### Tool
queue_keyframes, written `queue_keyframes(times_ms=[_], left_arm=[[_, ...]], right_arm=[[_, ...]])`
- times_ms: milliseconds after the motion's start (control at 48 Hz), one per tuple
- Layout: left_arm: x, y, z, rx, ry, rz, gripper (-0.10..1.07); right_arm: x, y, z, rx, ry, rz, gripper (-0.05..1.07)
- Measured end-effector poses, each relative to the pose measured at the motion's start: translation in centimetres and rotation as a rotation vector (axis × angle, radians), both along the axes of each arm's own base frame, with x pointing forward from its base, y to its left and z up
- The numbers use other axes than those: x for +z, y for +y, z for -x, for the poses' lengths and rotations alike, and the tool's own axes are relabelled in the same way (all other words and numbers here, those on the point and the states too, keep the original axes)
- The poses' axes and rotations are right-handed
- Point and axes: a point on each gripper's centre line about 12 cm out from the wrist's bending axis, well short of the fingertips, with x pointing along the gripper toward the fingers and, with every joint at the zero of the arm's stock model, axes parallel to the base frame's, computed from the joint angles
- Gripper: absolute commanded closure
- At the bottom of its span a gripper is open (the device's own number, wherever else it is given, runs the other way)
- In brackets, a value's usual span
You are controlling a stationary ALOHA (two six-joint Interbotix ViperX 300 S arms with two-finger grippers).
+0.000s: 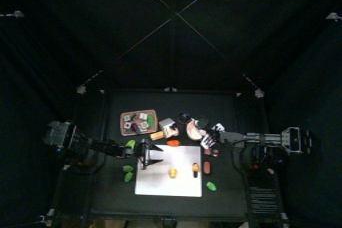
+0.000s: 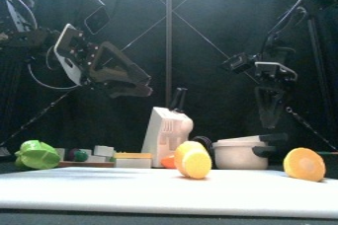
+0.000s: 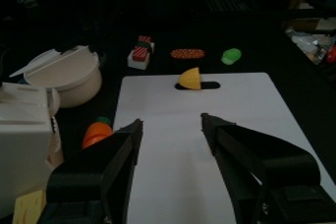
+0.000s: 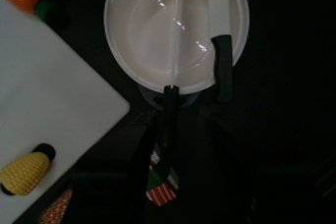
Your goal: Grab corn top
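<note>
At the table's left end, in the front view, a glossy green toy pepper point(image 2: 38, 154) lies beside a few small dark and yellowish pieces too small to name. Before them stretches a flat white rectangular cutting board point(image 2: 132, 185).

Above this side, the left gripper point(image 3: 171, 122) hangs in the air, tilted down toward the board. Its two black jaws are spread apart and hold nothing. Through the gap between them, its wrist view shows bare board.

Toward the middle stands a white knife block point(image 2: 165, 135), with a small orange toy carrot point(image 3: 96, 133) just beside it. In front of the knife block, the domed yellow toy corn piece point(image 2: 195, 160) rests on the board.

Right of that sits a round white plastic bowl point(image 2: 242, 153). The right gripper point(image 2: 271, 120) hangs above and just to the front right of the bowl, pointing down. Its jaws are parted wide and grip nothing, and its wrist view looks straight into the bowl.

Farthest right, a round orange toy piece point(image 2: 303, 163) sits by the board's right end, just beside the bowl. It is well apart from the left gripper, and neither gripper touches it.
</note>
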Motion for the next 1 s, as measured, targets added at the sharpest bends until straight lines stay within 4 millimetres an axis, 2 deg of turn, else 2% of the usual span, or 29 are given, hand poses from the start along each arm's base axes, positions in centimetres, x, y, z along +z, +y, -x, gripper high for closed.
queue_keyframes(times_ms=[125,250,417,562,688,833,917,1000], left_arm=[[0.1,0.0,0.0,-0.001,-0.003,-0.001,0.10],[0.7,0.0,0.1,-0.003,-0.020,0.002,0.11],[1.9,0.2,0.3,0.001,-0.035,0.004,0.11],[3.9,2.0,0.8,0.055,-0.074,0.013,0.11],[4.9,3.7,1.8,0.106,-0.020,0.023,0.10],[4.3,5.1,3.7,0.117,0.205,0.001,0.11],[4.0,5.4,4.8,0.105,0.289,-0.036,0.11],[3.8,5.3,5.8,0.081,0.300,-0.086,0.11]], right_arm=[[1.3,1.3,-0.3,0.038,-0.054,-0.003,0.25],[1.9,4.3,-1.0,0.115,-0.107,-0.060,0.25],[1.1,7.6,-1.8,0.130,-0.139,-0.205,0.25],[-0.1,9.7,-2.8,0.110,-0.145,-0.318,0.24],[-1.1,10.5,-3.5,0.082,-0.145,-0.368,0.24],[-2.1,10.5,-4.2,-0.013,-0.133,-0.398,0.24],[-2.2,10.6,-4.6,-0.062,-0.137,-0.398,0.24],[-2.1,10.7,-4.9,-0.108,-0.149,-0.399,0.24]])
